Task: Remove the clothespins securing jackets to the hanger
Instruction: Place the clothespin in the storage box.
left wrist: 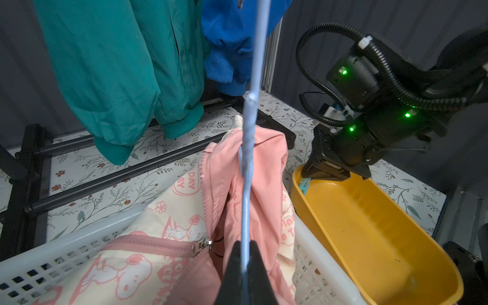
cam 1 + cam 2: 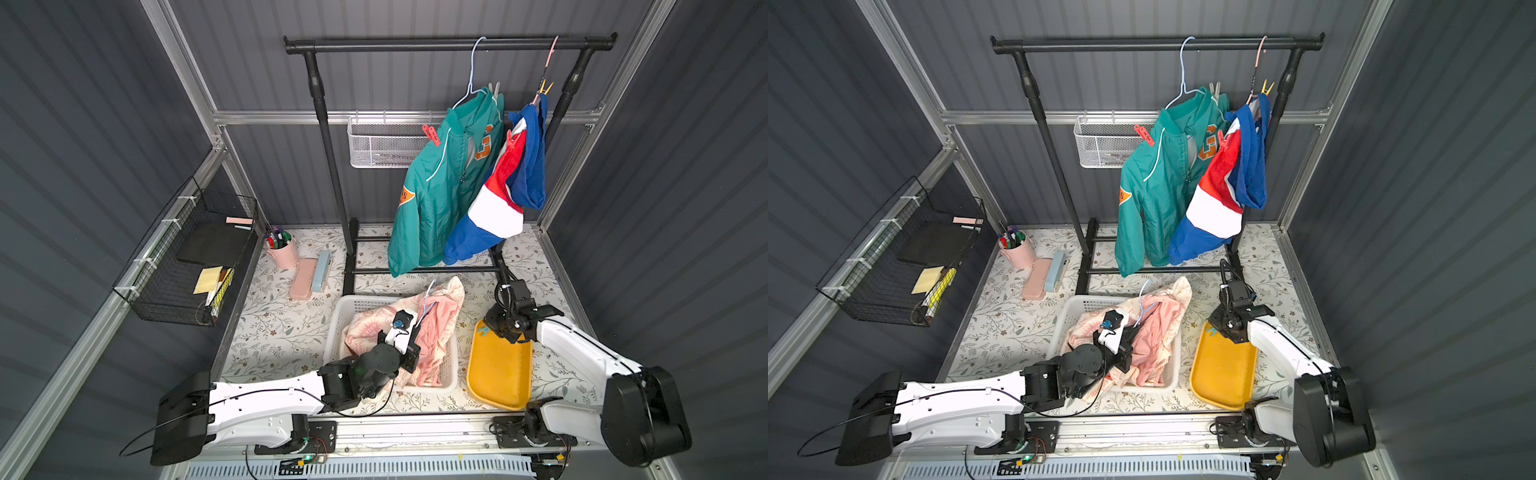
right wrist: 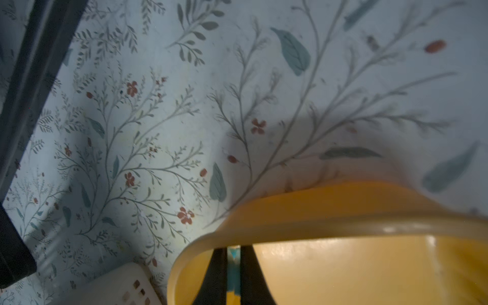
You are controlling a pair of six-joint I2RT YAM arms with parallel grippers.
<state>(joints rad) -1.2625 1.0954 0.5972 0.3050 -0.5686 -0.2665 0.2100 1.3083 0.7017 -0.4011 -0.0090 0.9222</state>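
Observation:
My left gripper [image 1: 245, 244] is shut on a light blue wire hanger [image 1: 250, 132] that sticks up out of the cream-and-pink jacket [image 1: 158, 237]. That jacket lies in the white basket [image 2: 345, 316]. My right gripper [image 3: 233, 253] is shut on a pale teal clothespin [image 3: 233, 264] just inside the far end of the yellow tray [image 2: 498, 370]. On the black rail [image 2: 415, 43] hang the teal jacket [image 2: 440, 187] and the red-white-blue jacket [image 2: 498, 199]. A red clothespin [image 2: 431, 135] sits on the teal shoulder, another red one [image 2: 509, 139] on the colour-block jacket. A yellow clothespin [image 2: 545, 87] is near its hanger's neck.
A white mesh basket [image 2: 382, 145] hangs behind the rack. A black wire basket [image 2: 187, 266] is on the left wall. A pink pen cup [image 2: 282, 249] and two pencil cases [image 2: 301, 278] stand at the back left. The rack's base bars [image 2: 415, 270] lie just behind the basket.

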